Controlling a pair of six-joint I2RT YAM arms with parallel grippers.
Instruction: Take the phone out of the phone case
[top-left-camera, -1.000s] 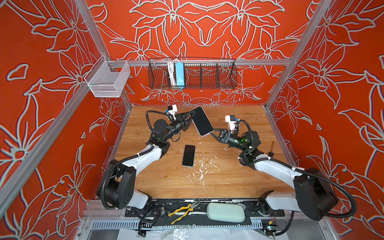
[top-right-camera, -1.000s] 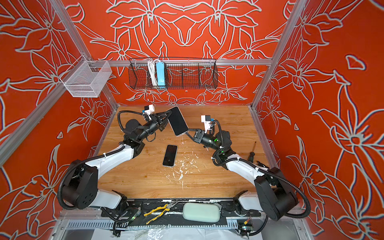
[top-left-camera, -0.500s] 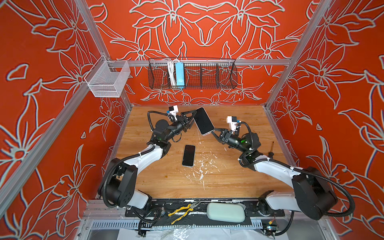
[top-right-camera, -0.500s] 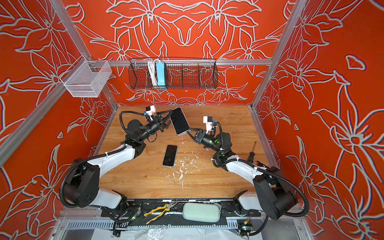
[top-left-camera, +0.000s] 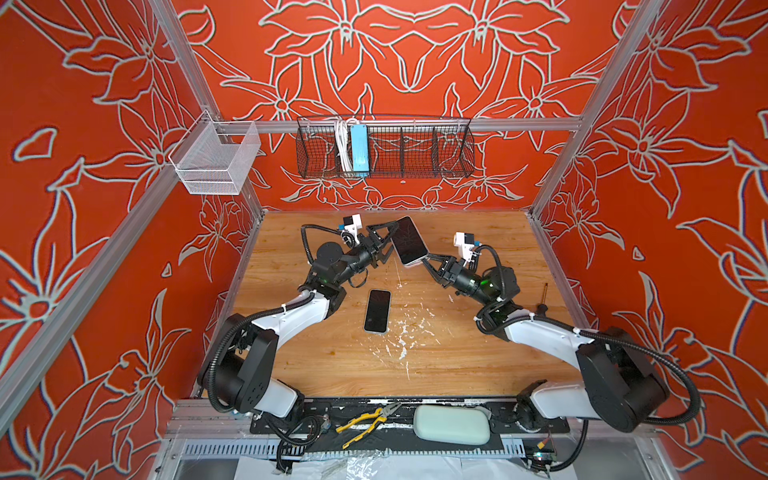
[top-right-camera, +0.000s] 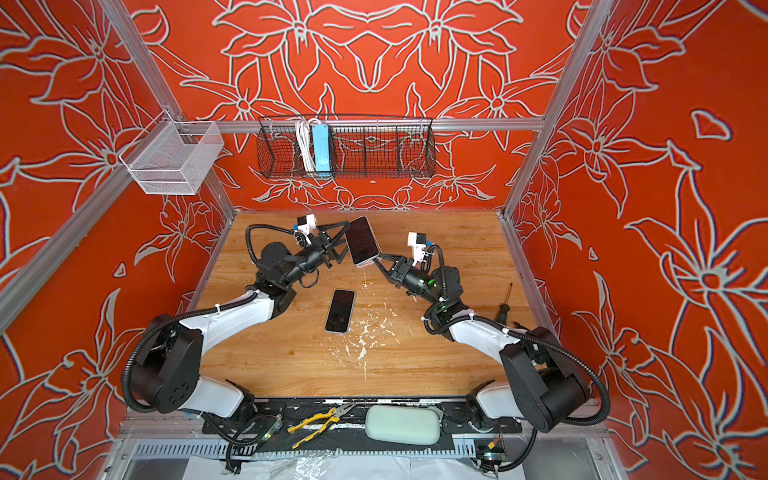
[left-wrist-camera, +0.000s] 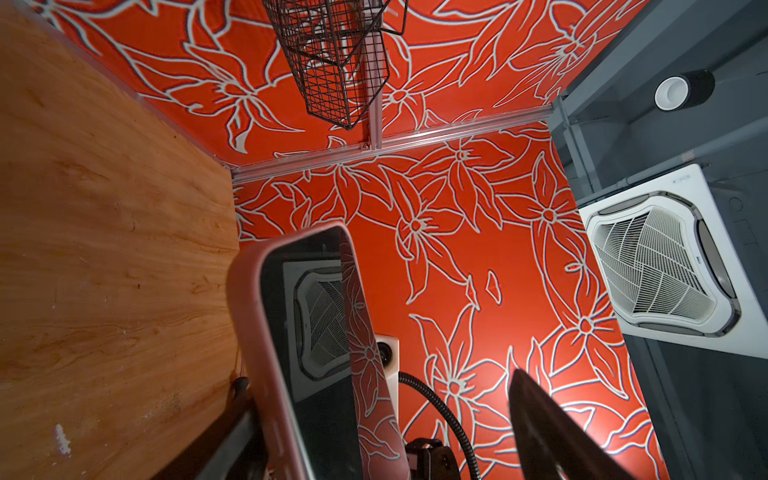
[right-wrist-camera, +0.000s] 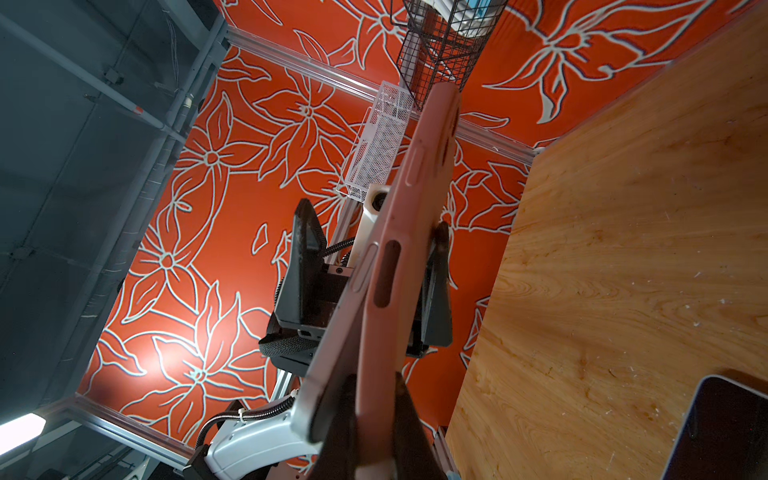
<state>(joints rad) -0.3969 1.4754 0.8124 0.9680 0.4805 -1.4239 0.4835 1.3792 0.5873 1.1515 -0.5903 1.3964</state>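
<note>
left gripper just sprang wide, holds nothing; right gripper alone pinches pink phone case (phone corner peeled out).

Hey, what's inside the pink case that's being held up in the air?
A dark-screened phone, its silver edge standing clear of the pink case near the right gripper. Its back is covered by the case.

No legible text, brand, number or sign appears in any view. A small mark on the ceiling air-conditioner panel is too small to read.
</note>
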